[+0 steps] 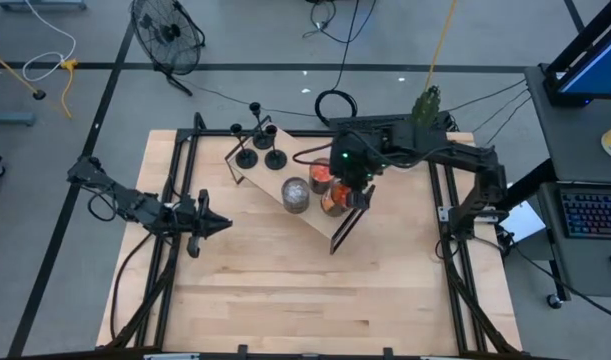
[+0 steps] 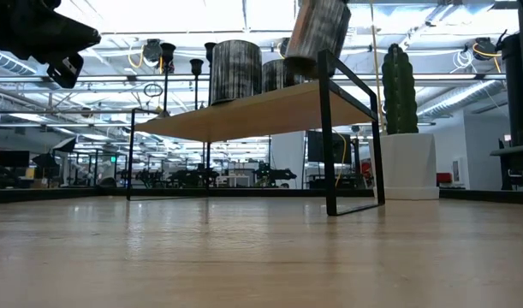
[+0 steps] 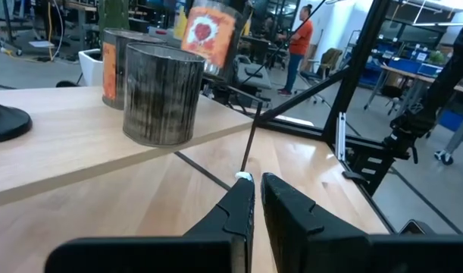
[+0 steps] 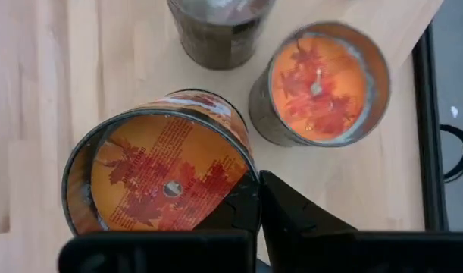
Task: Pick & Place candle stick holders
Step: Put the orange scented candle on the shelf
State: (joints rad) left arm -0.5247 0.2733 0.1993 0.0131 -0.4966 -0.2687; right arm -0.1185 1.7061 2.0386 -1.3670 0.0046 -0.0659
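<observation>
Three black candle stick holders (image 1: 257, 152) stand on their round bases at the far-left end of a low wooden shelf (image 1: 268, 180); their cups show in the low view (image 2: 168, 50). No gripper touches them. My right gripper (image 1: 357, 195) is over the shelf's right end, shut on an orange leaf-printed candle jar (image 4: 163, 182), which is tilted and above the shelf in the low view (image 2: 317, 30). My left gripper (image 1: 221, 225) is shut and empty, over the table left of the shelf. My right gripper holds the orange jar by its rim (image 4: 246, 178), on the side nearest the wrist. The fingers (image 4: 292, 216) come from above, pointing down. One seems to be inside the rim and one outside. The jar is lifted clear of the shelf and tilted.
A grey jar (image 1: 296, 194) and a second orange candle jar (image 4: 318, 83) stand on the shelf beside the held one. The shelf rests on thin black metal legs (image 2: 331, 137). Black frame rails run along the table's left and right sides. Bare tabletop lies toward the near edge.
</observation>
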